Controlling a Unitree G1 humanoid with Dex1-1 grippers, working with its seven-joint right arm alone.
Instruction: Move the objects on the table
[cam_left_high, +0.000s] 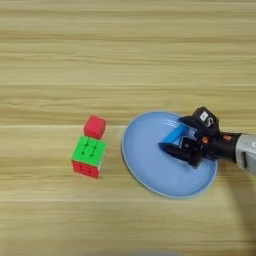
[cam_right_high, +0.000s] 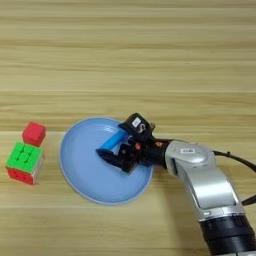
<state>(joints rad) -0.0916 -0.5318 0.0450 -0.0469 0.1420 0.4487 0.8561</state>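
Note:
The large light-blue plate (cam_left_high: 150, 165) lies on the wooden table (cam_left_high: 125, 55), right of centre. My right gripper (cam_left_high: 171, 133) reaches in from the right and hangs over the plate's right half. It is shut on the bright-blue oblong bar (cam_left_high: 176, 134), which spans lengthwise between the two black fingers and slants from lower left to upper right. In the right eye view the bar (cam_right_high: 112, 141) shows over the plate (cam_right_high: 82, 170), with the silver forearm (cam_right_high: 210, 190) trailing toward the bottom right. The small red cube (cam_left_high: 95, 126) sits left of the plate, apart from it.
A puzzle cube (cam_left_high: 89, 156) with a green top and a red side stands just below the red cube, almost touching it, left of the plate. A thin black cable (cam_right_high: 237, 160) runs off the forearm toward the right edge.

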